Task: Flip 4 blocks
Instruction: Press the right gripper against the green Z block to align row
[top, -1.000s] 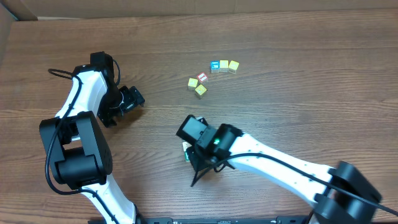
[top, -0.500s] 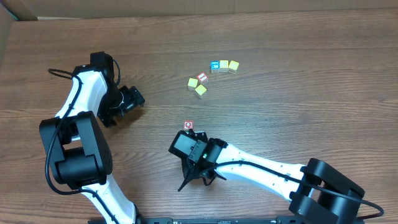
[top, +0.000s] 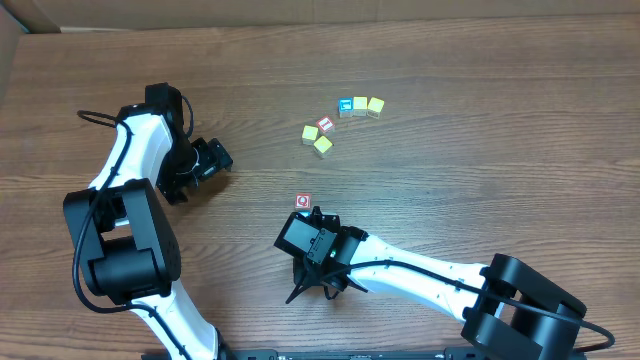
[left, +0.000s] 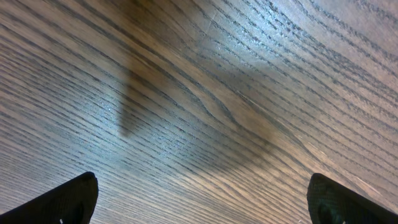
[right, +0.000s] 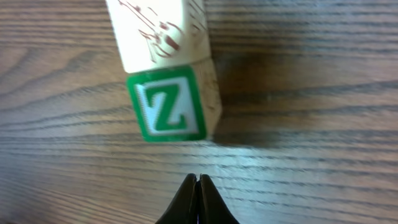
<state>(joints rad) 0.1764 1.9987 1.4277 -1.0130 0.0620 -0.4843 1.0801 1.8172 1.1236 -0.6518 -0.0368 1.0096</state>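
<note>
From above, my right arm lies low on the counter (top: 480, 150), right fingers (top: 298, 293) pointing down, Q block (top: 303, 201) just beyond the wrist. Left wrist: left fingers (left: 68, 199) spread wide, empty. Right wrist: pinched shut, empty, near the Z block (right: 168, 112), which touches the pale block (right: 155, 34). A push might slide both instead of tipping one.

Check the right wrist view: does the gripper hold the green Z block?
No, the right gripper is shut on nothing, clear of the green Z block.
</note>
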